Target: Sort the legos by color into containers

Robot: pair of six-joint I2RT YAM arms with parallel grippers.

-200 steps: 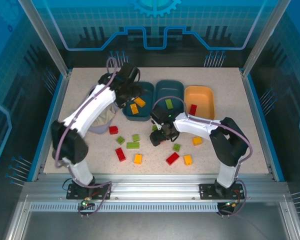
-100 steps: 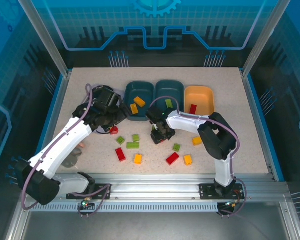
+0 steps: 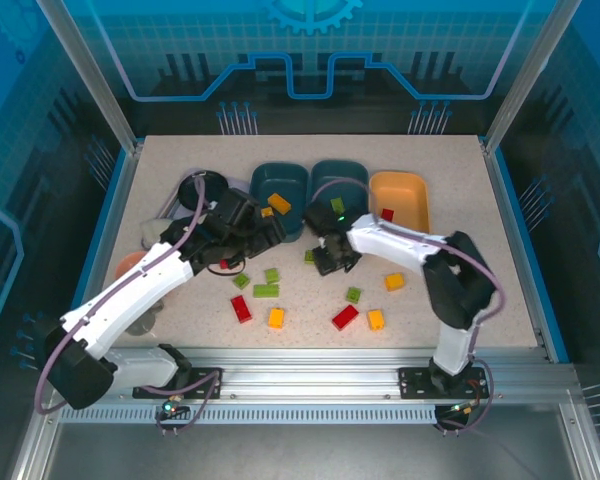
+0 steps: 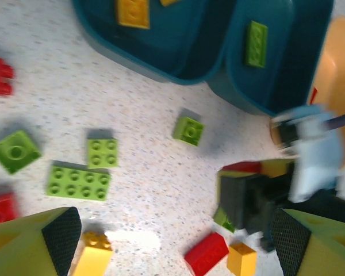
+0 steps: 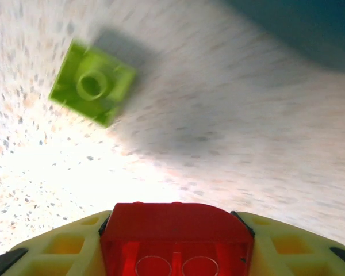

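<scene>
The right fingers (image 5: 52, 250) are clenched on a red brick (image 5: 175, 238) at the bottom of the right wrist view, above the table (image 3: 510, 280), with a loose green brick (image 5: 92, 83) lying at upper left. The left fingers (image 4: 23, 241) are spread wide and empty over scattered legos (image 4: 77, 183). The step in hand looks like delivery of the red brick. The next move likely calls for a carry toward the upper right of the top view to the pale orange tray (image 3: 405, 190), then a release. That tray holds a lone red lego (image 3: 387, 214), the middle teal tray (image 3: 345, 175) a green lego (image 3: 337, 205), and the left teal tray (image 3: 290, 180) orange-yellow legos (image 3: 278, 203).
</scene>
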